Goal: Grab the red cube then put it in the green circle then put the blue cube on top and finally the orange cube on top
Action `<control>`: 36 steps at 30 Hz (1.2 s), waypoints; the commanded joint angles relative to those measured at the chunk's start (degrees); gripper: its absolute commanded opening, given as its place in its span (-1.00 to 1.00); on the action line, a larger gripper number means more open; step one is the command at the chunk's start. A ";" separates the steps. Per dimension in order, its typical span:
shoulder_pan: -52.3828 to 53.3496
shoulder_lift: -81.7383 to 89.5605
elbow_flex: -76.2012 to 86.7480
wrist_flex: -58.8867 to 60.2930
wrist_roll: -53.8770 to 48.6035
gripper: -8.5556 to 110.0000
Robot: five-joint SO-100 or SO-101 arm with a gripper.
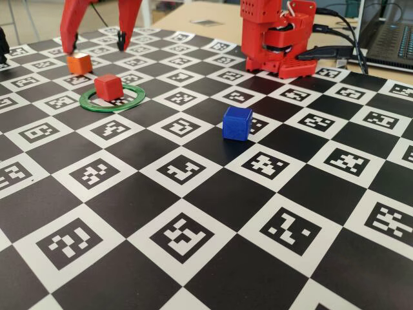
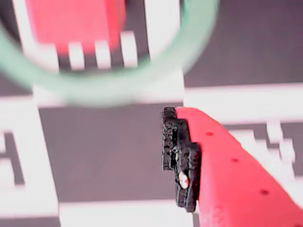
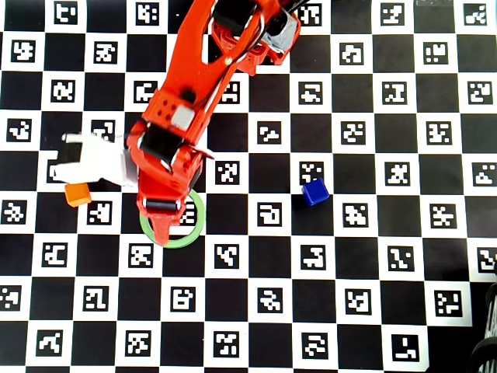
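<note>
In the fixed view the pincer (image 1: 97, 44) hangs above the checkered desk (image 1: 193, 213), its two red fingers spread wide apart and gripping nothing. Just below and in front of the tips, the red cube (image 1: 108, 86) sits inside the green circle (image 1: 113, 99), resting on the desk. The orange cube (image 1: 79, 62) lies right under the tip of the finger on the view's left, outside the ring. The blue cube (image 1: 237, 123) stands well off to the pincer's right in this view, nearer the camera.

In the wrist view one red finger with a black pad (image 2: 181, 158) fills the lower right; beyond it, blurred, the green circle (image 2: 109, 85) curves around the red cube (image 2: 75, 23), which seems to sit near the ring's middle.

In the overhead view the arm covers the red cube; the green circle (image 3: 189, 235) peeks out beneath the pincer (image 3: 159, 221), the orange cube (image 3: 78, 194) lies to its left, and the blue cube (image 3: 314, 191) well to its right.
</note>
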 commanded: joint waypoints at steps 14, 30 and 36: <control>-31.64 11.78 -4.31 13.54 30.85 -0.08; -45.44 10.46 7.29 0.26 38.67 -0.06; -46.32 8.53 14.24 -6.33 39.46 -0.05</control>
